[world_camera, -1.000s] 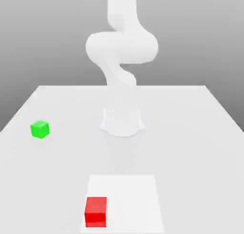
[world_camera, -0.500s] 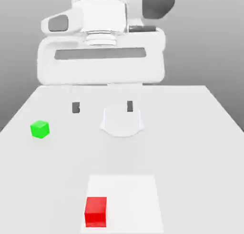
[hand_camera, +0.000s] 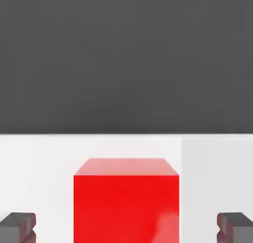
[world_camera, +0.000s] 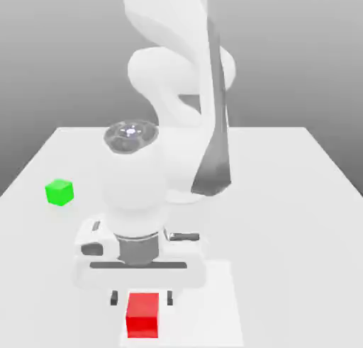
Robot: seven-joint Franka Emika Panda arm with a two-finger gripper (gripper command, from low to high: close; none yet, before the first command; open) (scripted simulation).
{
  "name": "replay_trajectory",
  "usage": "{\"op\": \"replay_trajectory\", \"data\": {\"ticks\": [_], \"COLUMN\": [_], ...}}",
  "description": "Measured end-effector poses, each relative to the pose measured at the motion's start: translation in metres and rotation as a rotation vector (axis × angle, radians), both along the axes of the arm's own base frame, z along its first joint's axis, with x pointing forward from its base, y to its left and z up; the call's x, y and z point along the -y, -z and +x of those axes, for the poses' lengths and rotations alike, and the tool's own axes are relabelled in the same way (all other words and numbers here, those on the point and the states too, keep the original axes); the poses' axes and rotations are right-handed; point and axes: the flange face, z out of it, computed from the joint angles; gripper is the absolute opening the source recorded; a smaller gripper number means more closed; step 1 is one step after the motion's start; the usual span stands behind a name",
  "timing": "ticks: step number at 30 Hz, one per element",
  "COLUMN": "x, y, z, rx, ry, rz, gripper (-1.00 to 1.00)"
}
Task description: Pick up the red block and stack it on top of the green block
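- Hovering near the red cube (world_camera: 143, 315) with gripper (world_camera: 142, 298) released, empty.
- Showing red cube on white square (world_camera: 198, 311), green cube (world_camera: 59, 192) well apart.

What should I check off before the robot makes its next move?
1. Claw open: ok, its two fingers stand well apart.
2. Red block lined up with the claw: ok, in the hand view it sits between the two fingers, with room on both sides.
3. Red block gripped: not ok, neither finger touches it.
4. Claw low enough to close on the block: cannot tell, the views don't settle its height.
5. Top of the green block free for stacking: ok, nothing sits on it.
6. Red block on the green one: not ok, it rests on the white patch, away from the green block.
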Motion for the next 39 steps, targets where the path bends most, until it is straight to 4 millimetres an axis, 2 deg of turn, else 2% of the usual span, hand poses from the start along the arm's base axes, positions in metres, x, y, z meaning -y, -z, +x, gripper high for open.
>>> {"op": "replay_trajectory", "data": {"ticks": [6, 8, 12, 15, 17, 20, 21, 26, 29, 32, 37, 39], "x": [0.000, 0.000, 0.002, 0.059, 0.114, 0.179, 0.196, 0.243, 0.265, 0.276, 0.272, 0.266], "y": [0.003, -0.010, -0.056, -0.079, -0.092, -0.107, -0.111, -0.124, -0.125, -0.122, -0.107, -0.098], "z": [0.000, 0.001, -0.001, -0.022, -0.049, -0.100, -0.117, -0.196, -0.252, -0.308, -0.390, -0.408], "rx": [-0.001, 0.000, 0.000, 0.004, 0.005, 0.005, 0.004, 0.004, 0.002, -0.001, -0.001, -0.002], "ry": [0.000, -0.001, 0.005, 0.153, 0.305, 0.518, 0.583, 0.849, 1.031, 1.213, 1.502, 1.574], "rz": [0.000, -0.001, -0.001, -0.036, -0.059, -0.084, -0.090, -0.102, -0.095, -0.077, -0.024, 0.008], "gripper": [-1.00, -1.00, -1.00, -1.00, -1.00, -1.00, -1.00, -1.00, -1.00, -1.00, -1.00, -1.00]}}
